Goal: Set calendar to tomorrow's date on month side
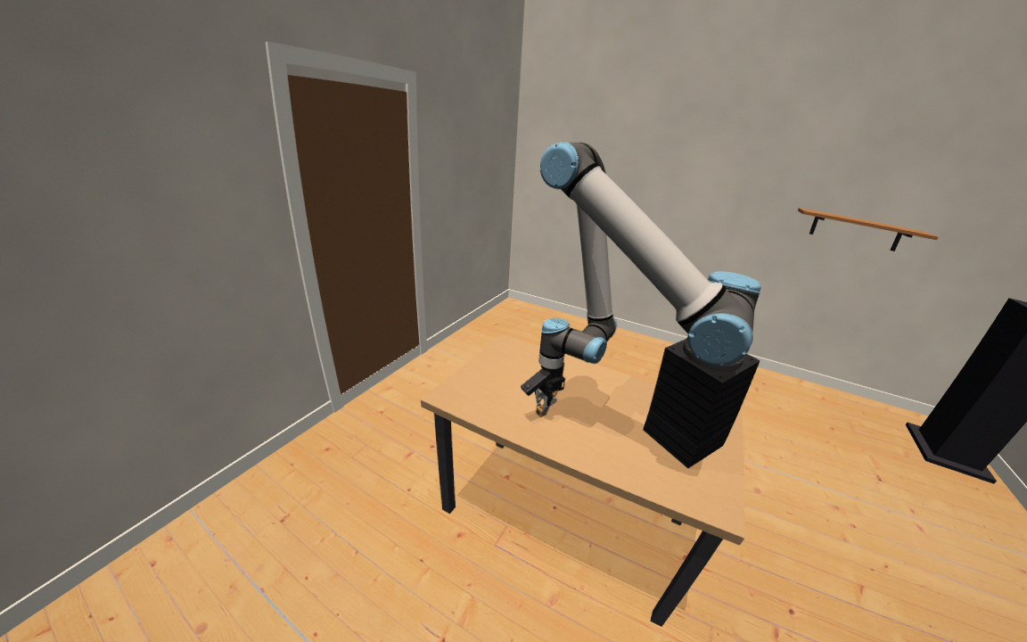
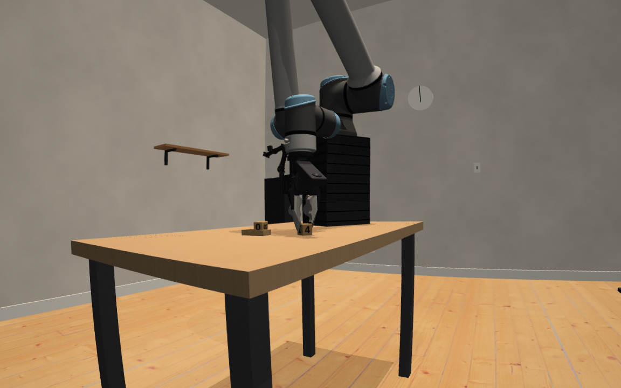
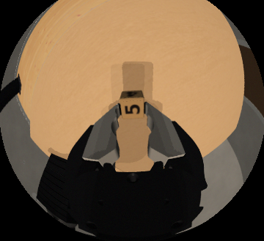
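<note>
My gripper point(image 2: 305, 222) points straight down and is shut on a small wooden number cube point(image 2: 305, 229) that rests on or just above the table, to the right of the tray. The cube shows a 4 toward the exterior camera and a 5 on its top face in the wrist view point(image 3: 132, 108), between my fingertips. The flat wooden tray point(image 2: 255, 231) lies to the left and holds the other cube point(image 2: 260, 226), which shows a 0. In the top view my gripper point(image 1: 543, 407) hides the cube, and I cannot make out the tray.
The black stacked pedestal point(image 1: 699, 397) carrying my arm stands on the table behind the cube. The table's far edges lie near in the wrist view. A wall shelf point(image 2: 191, 150) and a black column point(image 1: 996, 382) stand away from the table.
</note>
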Tool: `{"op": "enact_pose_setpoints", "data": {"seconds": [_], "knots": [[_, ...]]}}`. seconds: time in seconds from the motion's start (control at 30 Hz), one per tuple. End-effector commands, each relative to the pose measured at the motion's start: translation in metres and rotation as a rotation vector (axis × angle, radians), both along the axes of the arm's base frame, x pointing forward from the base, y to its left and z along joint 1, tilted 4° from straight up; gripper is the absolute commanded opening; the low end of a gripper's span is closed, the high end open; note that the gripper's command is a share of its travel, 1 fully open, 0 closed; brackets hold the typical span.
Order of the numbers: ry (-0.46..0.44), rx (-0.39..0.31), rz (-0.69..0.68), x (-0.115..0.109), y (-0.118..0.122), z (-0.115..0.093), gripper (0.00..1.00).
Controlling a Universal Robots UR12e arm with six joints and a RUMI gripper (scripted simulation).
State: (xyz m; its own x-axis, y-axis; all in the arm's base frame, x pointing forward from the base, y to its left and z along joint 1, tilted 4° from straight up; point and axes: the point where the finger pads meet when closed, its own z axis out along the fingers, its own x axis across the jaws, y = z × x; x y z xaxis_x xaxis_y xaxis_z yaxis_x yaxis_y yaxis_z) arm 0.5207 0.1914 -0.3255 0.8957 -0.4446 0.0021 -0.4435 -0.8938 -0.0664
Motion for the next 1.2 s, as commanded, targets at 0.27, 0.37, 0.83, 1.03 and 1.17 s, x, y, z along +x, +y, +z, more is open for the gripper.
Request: {"op": "enact_pose_setpoints", "data": {"seconds": [0.27,0.37,0.83,1.03,1.17], "knots": [[-0.004,0.001,0.000,0.0029,0.0013,-0.0023,0.11],[-0.004,0.001,0.000,0.0032,0.0014,-0.0032,0.11],[-0.004,0.001,0.000,0.0025,0.0014,-0.0037,0.11],[-0.004,0.001,0.000,0.0025,0.0014,-0.0037,0.11],[-0.004,0.001,0.000,0.0025,0.0014,-0.0037,0.11]]}}
